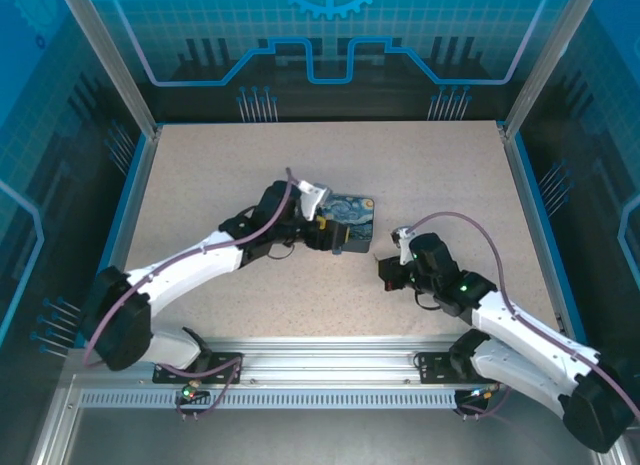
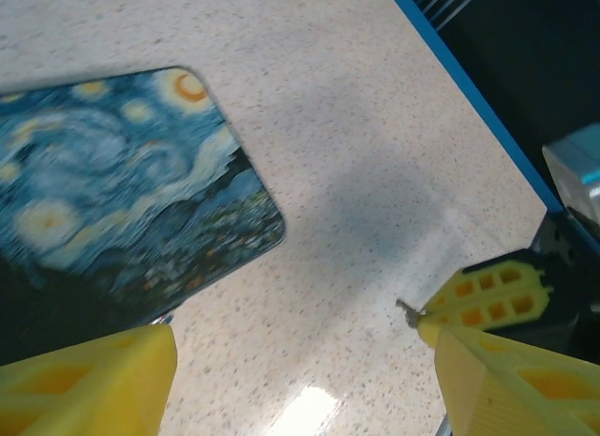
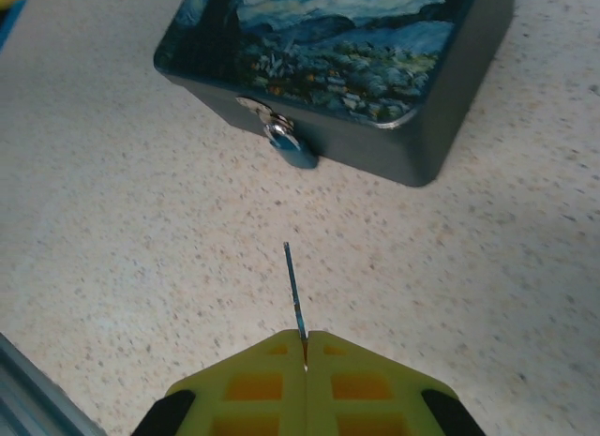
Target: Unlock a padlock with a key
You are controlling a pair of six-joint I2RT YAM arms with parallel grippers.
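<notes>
The padlock (image 3: 292,150), small and dark with a silver shackle, hangs from the hasp on the front wall of the swirly blue painted tin (image 3: 375,42). My right gripper (image 3: 305,338) is shut on the key (image 3: 294,288). Its thin blade points at the padlock and stops a short way from it. In the left wrist view the key's tip (image 2: 409,310) pokes out of the right gripper's yellow fingertips (image 2: 487,297). My left gripper (image 2: 305,389) is open over bare table, with the tin (image 2: 122,183) just beyond its left finger. From above, the left gripper (image 1: 322,235) sits at the tin's left side and the right gripper (image 1: 390,273) to its right.
The tin (image 1: 352,223) stands near the middle of the speckled table (image 1: 250,165). Blue rails and a metal frame border the table on the left (image 1: 135,175) and right (image 1: 530,195). Bare tabletop lies behind and in front of the tin.
</notes>
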